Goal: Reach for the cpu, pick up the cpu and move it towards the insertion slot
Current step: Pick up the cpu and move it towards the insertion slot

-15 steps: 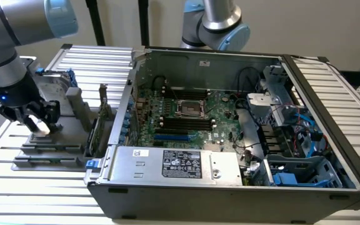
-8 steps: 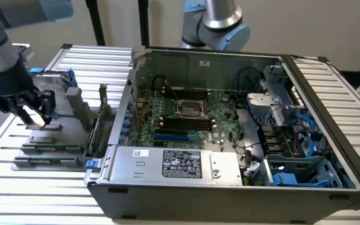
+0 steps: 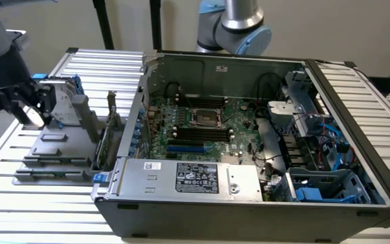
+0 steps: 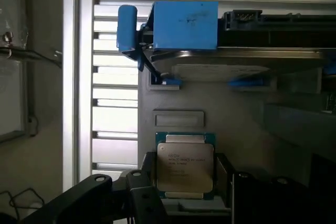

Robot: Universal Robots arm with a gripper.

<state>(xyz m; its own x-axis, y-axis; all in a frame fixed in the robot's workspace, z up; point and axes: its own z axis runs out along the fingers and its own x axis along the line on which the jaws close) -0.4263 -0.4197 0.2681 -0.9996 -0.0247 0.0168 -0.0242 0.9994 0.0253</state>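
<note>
My gripper (image 3: 36, 118) hangs with jaws closed on the cpu (image 4: 185, 167), which is held in the air near the blue-framed hard drive (image 4: 236, 69). Reaching and grasping look done, I judge; next comes the move towards the insertion slot.

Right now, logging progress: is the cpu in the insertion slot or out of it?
Out. The cpu is held above a grey fixture; the insertion slot shows a bare dark centre.
</note>
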